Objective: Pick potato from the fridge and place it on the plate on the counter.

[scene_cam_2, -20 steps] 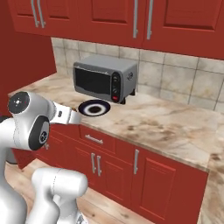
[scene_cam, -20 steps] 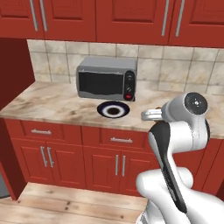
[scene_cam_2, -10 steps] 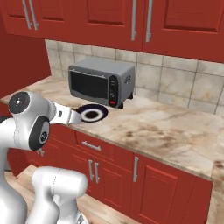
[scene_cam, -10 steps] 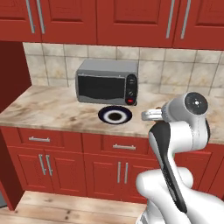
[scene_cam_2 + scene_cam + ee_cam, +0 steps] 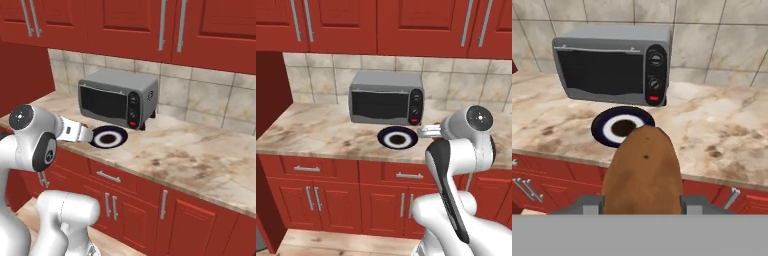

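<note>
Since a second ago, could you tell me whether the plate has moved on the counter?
No. The plate still sits before the microwave control panel; the whole view shifted instead.

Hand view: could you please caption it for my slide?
Gripper holds the potato short of the plate on the counter, before the microwave.

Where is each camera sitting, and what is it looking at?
Left base view: behind the arm on its left, looking forward and down at the counter, microwave and plate; the white arm rises at lower right.
Right base view: behind on the right, same counter; the arm rises at lower left.
Hand view: on the hand, looking along the gripper past the held potato toward the plate.
All three share the microwave and plate.
</note>
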